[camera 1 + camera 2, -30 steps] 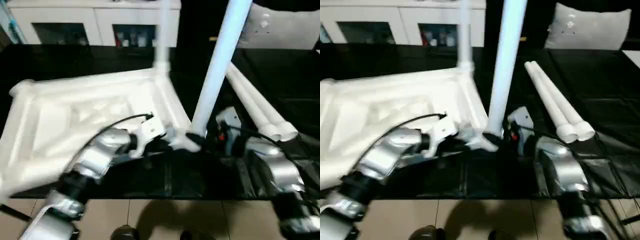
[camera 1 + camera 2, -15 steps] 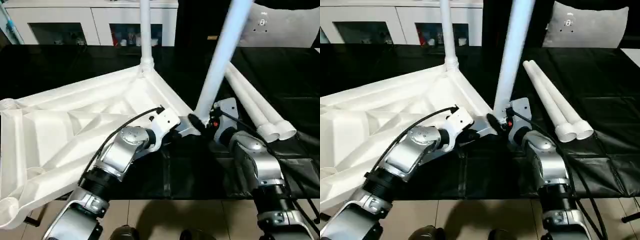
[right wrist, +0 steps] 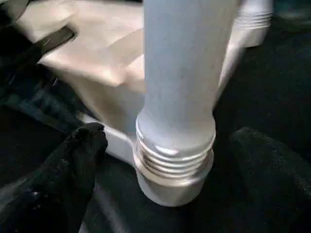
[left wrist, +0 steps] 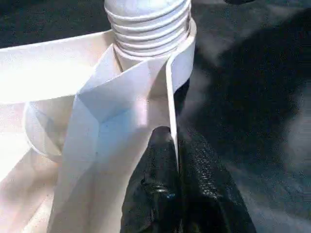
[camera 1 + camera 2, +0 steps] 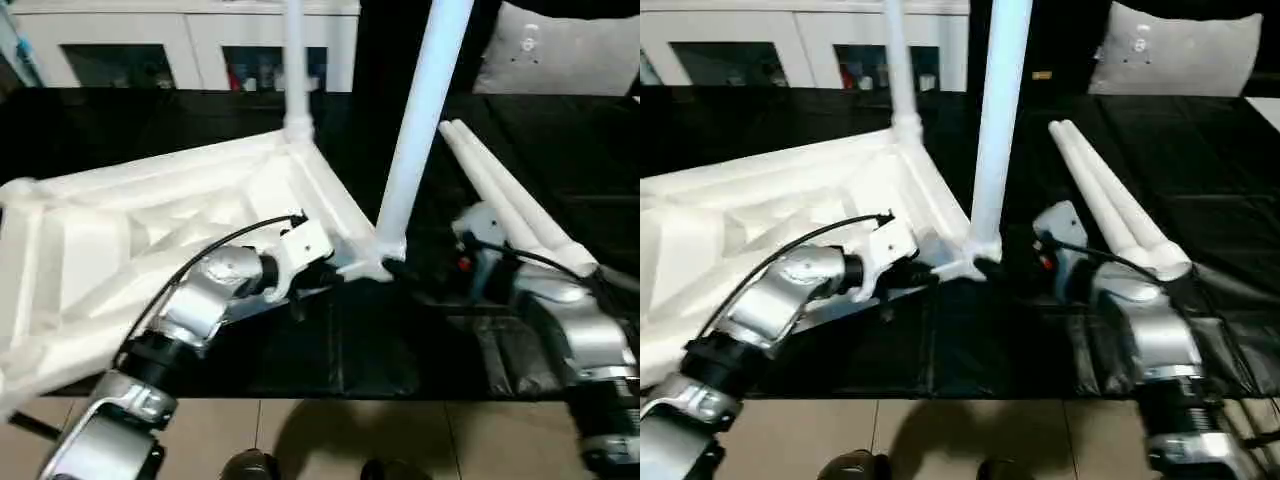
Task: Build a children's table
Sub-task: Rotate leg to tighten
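Your table top (image 5: pixel 150 230) lies upside down, ribbed underside up, on the black-covered worktop (image 5: pixel 400 350), taking up its left half and reaching over the front-left edge. One leg (image 5: pixel 296 60) stands upright in the far corner socket. A second leg (image 5: pixel 415 130) stands in the socket (image 5: pixel 380 262) at the corner nearest the worktop's middle, leaning a little to the right at its top. In the right wrist view its threaded end (image 3: pixel 175 160) still shows several turns above the socket.

Your left gripper (image 4: pixel 177 160) is closed on the thin rim of the table top (image 4: pixel 171 97) right beside that socket, one black finger (image 4: pixel 155 184) on each side of the rim wall, pinching it. In the head views it sits at the front edge of the top, just left of the leaning leg.

Your right gripper (image 3: pixel 165 145) is spread wide, holding nothing. Its fingers (image 3: pixel 80 155) flank the leg base (image 3: pixel 177 73) with clear gaps on both sides, not touching it. In the head views its wrist (image 5: pixel 1065 255) is just right of the socket.

Two spare legs (image 5: pixel 510 205) lie side by side, touching, on the right half of the worktop, running from the far middle toward the right edge, wide ends nearer the front.

A white cabinet (image 5: pixel 170 40) with glass doors stands behind the worktop's far edge, and a grey cushion (image 5: pixel 1185 50) sits past the far-right corner.
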